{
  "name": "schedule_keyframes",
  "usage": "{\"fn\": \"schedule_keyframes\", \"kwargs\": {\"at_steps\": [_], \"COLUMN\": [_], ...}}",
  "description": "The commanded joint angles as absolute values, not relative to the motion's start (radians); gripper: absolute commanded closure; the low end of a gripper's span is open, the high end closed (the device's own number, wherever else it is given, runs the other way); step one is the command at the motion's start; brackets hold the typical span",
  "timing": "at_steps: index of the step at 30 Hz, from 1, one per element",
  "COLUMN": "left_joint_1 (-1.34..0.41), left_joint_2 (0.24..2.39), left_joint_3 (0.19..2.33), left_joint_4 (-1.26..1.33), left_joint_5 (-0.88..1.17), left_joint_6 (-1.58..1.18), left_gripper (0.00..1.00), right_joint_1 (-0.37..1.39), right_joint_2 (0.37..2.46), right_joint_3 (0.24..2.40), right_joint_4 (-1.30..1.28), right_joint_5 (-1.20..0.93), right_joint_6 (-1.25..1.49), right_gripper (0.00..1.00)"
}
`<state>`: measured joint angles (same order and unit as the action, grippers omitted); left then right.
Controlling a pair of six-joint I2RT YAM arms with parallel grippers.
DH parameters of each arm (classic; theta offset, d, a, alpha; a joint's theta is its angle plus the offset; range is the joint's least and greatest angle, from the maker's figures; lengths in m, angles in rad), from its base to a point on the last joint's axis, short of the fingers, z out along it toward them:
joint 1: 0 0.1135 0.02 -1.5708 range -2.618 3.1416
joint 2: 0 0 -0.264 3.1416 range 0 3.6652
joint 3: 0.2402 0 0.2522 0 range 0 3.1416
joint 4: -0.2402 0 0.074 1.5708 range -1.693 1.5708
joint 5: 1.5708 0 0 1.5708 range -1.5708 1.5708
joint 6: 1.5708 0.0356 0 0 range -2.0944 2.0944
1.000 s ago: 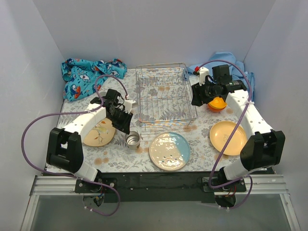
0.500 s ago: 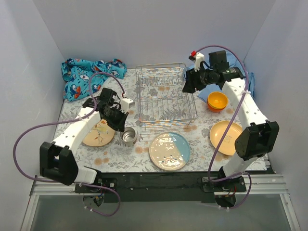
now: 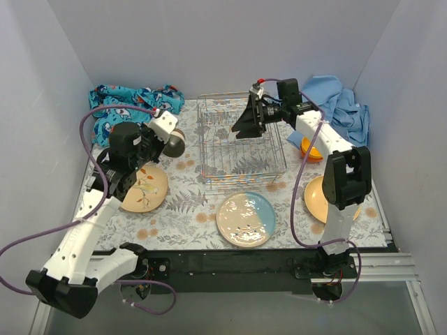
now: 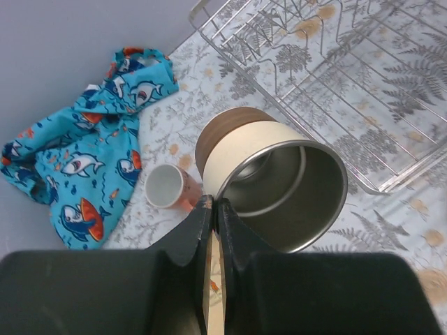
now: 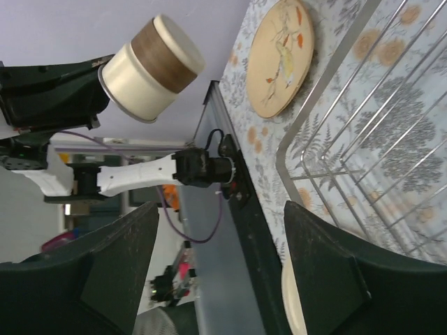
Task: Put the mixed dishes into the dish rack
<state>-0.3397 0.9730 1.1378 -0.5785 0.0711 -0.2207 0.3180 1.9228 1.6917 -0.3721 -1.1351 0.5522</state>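
Steel inside and cream outside with a brown band, the small cup [image 4: 279, 174] hung tilted, clear of the table [image 3: 188, 209]. Its rim was pinched between the closed fingers of the left gripper [image 4: 211, 209]. From the top camera it sat at 9 o'clock of the dish rack [image 3: 241, 143], outside the wires.

The right gripper [image 5: 222, 223] hovered over the rack's middle, jaws spread wide with nothing between them.

Around the rack on the table:
- the tan floral plate [image 3: 143, 188] lay at 8 o'clock;
- the cream-and-blue plate [image 3: 246, 218] lay at 6 o'clock;
- the yellow-orange plate [image 3: 318, 202] lay at 4 o'clock, partly behind the right arm;
- the orange bowl [image 3: 309, 149] sat at 3 o'clock.

The pinkish mug [image 4: 167, 187] stood near the blue patterned cloth [image 3: 129, 108], which lay at 10 o'clock. The light-blue cloth [image 3: 342, 105] lay at 2 o'clock.
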Motion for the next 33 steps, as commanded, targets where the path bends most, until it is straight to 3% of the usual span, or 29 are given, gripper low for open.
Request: {"fn": "schedule_keyframes", "kwargs": {"at_steps": [1, 7, 33], "left_joint_1": [-0.402, -0.529, -0.808], "left_joint_2": [1.025, 1.092, 1.216], "left_joint_3": [1.117, 1.072, 1.009], "left_joint_4": [-0.381, -0.238, 0.034], "left_joint_5": [-0.026, -0.112, -0.322], "left_joint_6": [-0.097, 0.077, 0.230], "left_gripper": [1.00, 1.00, 1.00], "right_joint_1": [0.348, 0.379, 0.483], "right_joint_2": [1.962, 2.016, 2.120], "right_joint_3": [1.721, 1.763, 1.833], "right_joint_4": [-0.244, -0.226, -0.233], "right_joint_5": [-1.220, -1.172, -1.069], "right_joint_6": [0.800, 0.937, 1.040], "right_gripper": [0.16, 0.11, 0.12]}}
